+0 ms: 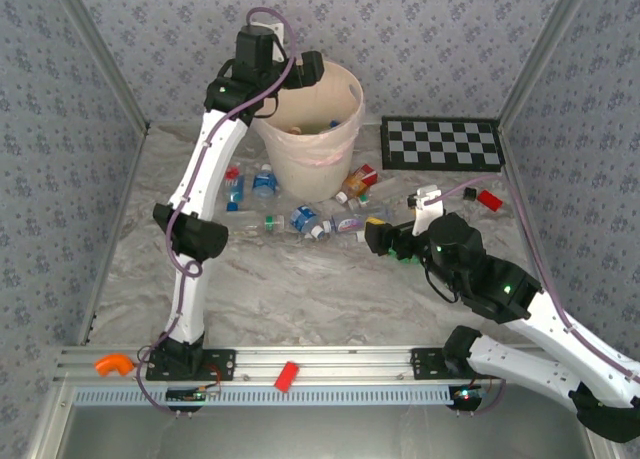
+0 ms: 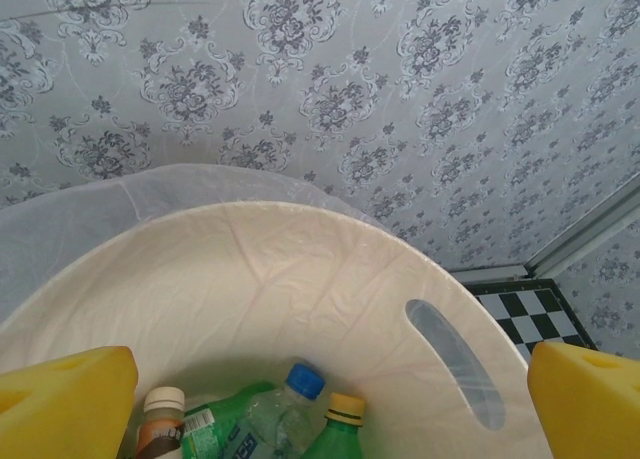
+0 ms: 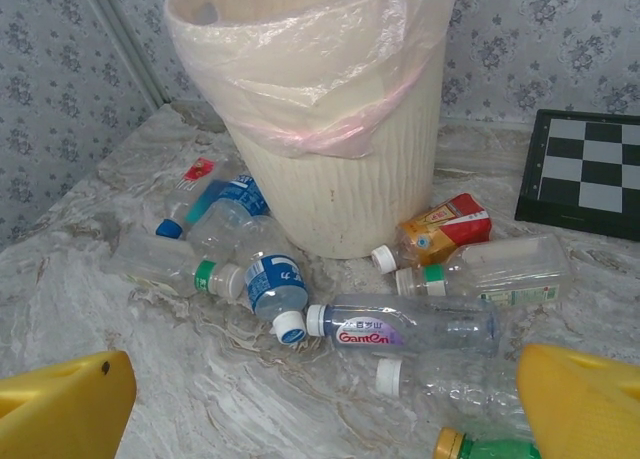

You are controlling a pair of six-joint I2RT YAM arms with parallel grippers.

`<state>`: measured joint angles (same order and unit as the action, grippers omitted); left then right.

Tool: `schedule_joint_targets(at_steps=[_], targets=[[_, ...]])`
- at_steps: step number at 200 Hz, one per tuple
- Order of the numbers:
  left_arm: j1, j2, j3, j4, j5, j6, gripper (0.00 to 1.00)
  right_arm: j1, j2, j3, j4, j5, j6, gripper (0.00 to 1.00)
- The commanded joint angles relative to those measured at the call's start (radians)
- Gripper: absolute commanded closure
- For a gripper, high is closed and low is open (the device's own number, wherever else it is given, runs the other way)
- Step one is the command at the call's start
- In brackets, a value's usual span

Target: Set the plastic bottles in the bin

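Plainly, one clear bottle (image 3: 410,329) lying on the desk (image 3: 150,329) is showing red "Ganten" lettering. The print on the blue-labelled bottle (image 3: 275,284) touching its cap is too small to read. The right fingers (image 3: 580,399) are standing wide apart, gripping nothing, hovering high with the clear bottle just beyond them. Both bottles are lying near the foot of the bin (image 3: 330,179). The left fingers (image 2: 65,404) are hanging spread wide and empty over the bin's mouth, with a green bottle (image 2: 340,434) lying inside below them.
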<state>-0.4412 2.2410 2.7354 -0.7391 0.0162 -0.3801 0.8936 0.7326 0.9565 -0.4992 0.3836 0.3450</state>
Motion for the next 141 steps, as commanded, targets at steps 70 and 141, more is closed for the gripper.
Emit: schedule_joint_targets(at_steps=[70, 141], targets=[[-0.051, -0.205, -0.102, -0.146, 0.027, 0.016, 0.0, -0.01, -0.003, -0.005, -0.089, 0.114, 0.039, 0.01], [-0.108, -0.61, -0.795, 0.112, -0.014, 0.01, 0.0, -0.224, 0.02, -0.104, -0.176, 0.009, 0.184, 0.0]])
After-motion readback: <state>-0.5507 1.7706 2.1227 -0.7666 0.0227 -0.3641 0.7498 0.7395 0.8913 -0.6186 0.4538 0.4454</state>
